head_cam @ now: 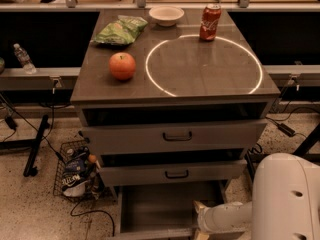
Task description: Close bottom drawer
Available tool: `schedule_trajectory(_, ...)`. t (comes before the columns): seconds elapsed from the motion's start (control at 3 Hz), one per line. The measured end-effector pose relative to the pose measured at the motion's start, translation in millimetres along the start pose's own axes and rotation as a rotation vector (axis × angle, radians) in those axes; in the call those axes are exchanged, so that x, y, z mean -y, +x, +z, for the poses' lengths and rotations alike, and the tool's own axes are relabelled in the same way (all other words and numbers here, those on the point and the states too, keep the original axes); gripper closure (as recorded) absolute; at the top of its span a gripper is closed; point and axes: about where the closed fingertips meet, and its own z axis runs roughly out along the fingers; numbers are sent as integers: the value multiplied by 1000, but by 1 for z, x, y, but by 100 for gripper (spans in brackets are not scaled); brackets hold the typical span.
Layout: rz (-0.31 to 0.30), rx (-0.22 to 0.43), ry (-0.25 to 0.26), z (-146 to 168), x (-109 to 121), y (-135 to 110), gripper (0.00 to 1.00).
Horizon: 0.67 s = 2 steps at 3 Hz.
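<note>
Camera view: bottom drawer (160, 209) pulled far out below desk front edge, flat grey interior showing, narrow front panel at frame bottom. Gripper (199, 220) at drawer's right front corner, rounded white arm (285, 199) behind it; grip state cannot tell. Middle drawer (150, 175) and top drawer (140, 138) slightly out, dark bar handles. Desk (210, 79) top smooth, grey-brown; round apple (122, 66) near left edge, can (210, 22) near back right corner.

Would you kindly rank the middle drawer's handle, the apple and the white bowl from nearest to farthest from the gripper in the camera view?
The gripper is low, at the open bottom drawer, by its right front corner.
1. Middle drawer's handle: just above the gripper, slightly left.
2. Apple: on the tabletop, front left.
3. White bowl: at the tabletop's back edge.
</note>
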Motion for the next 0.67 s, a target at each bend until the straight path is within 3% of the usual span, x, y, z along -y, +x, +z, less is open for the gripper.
schedule_trajectory(0.33,-35,16,20,8,14,-8,16)
schedule_trajectory(0.67,-72,22,49,8,29,-12,47)
